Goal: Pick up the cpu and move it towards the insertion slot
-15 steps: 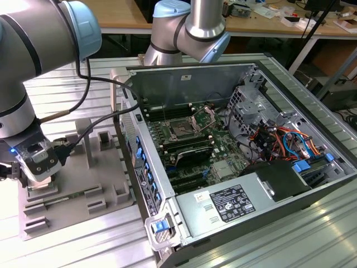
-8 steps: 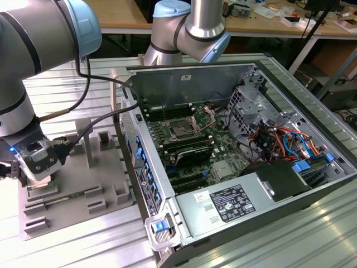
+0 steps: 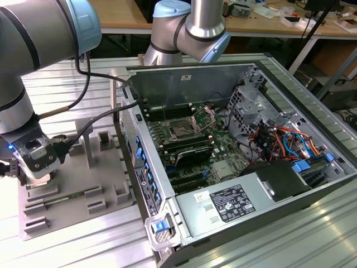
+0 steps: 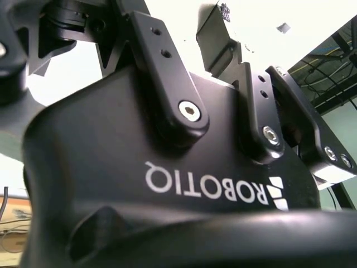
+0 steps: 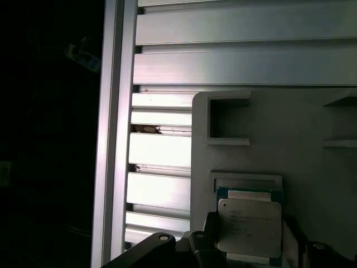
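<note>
**A:** Where is the cpu (image 5: pixel 249 226)?

**B:** In the first wrist view it lies flat, silver side up, in a shallow pocket of the grey fixture (image 5: pixel 290 139), close to the fixture's edge.

**A:** And which way from the end effector (image 5: pixel 251 239)?

**B:** Straight under it and centred. Dark parts of the end effector show on two opposite sides of the cpu, just beside its edges. Whether it is clamped on the cpu or standing free around it, I cannot tell, because no contact shows clearly.

**A:** Is there a long axis to line up with?

**B:** None to speak of. It is close to square, and its edges run parallel to the pocket's walls.

**A:** Is it lifted?

**B:** I'd judge not, or barely. It looks seated in the pocket.

**A:** And the slot?

**B:** In the exterior view the slot (image 3: pixel 181 129) sits on the green board inside the open case (image 3: pixel 189 84), with its metal frame apparently raised. The arm's wrist hangs low over the fixture at that view's left. The slot lies toward that view's right, well apart from it.

**A:** Is anything between them?

**B:** The case's side wall is. The fixture rests on the ribbed tabletop (image 3: pixel 312 245) just beside the case, and by my reading the wall stands higher than the pocket.
</note>
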You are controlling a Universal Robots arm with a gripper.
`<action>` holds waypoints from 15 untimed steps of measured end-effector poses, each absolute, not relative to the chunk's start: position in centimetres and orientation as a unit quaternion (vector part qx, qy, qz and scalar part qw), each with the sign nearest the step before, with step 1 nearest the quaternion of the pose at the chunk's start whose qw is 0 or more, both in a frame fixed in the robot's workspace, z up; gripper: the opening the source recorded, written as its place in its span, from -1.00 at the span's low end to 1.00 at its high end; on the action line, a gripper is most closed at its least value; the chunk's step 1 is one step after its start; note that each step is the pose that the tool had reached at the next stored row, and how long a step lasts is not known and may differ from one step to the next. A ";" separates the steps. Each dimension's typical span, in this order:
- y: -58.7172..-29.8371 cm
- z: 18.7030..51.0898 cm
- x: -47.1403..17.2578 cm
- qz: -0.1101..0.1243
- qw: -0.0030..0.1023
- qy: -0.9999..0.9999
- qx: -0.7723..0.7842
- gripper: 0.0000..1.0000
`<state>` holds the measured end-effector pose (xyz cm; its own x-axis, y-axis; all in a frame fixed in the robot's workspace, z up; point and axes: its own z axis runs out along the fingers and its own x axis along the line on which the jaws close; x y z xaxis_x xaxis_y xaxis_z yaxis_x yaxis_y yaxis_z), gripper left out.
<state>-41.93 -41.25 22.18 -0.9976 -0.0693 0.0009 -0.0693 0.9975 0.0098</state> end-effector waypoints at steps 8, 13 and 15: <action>-41.3 22.8 -41.9 -0.005 0.001 -0.999 0.035 0.06; -41.3 23.1 -41.9 -0.005 0.001 -0.999 0.035 0.06; -41.3 23.2 -41.9 -0.005 0.001 -0.999 0.035 0.06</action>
<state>-41.93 -41.25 23.23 -0.9976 -0.0693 0.0010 -0.0693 0.9975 0.0097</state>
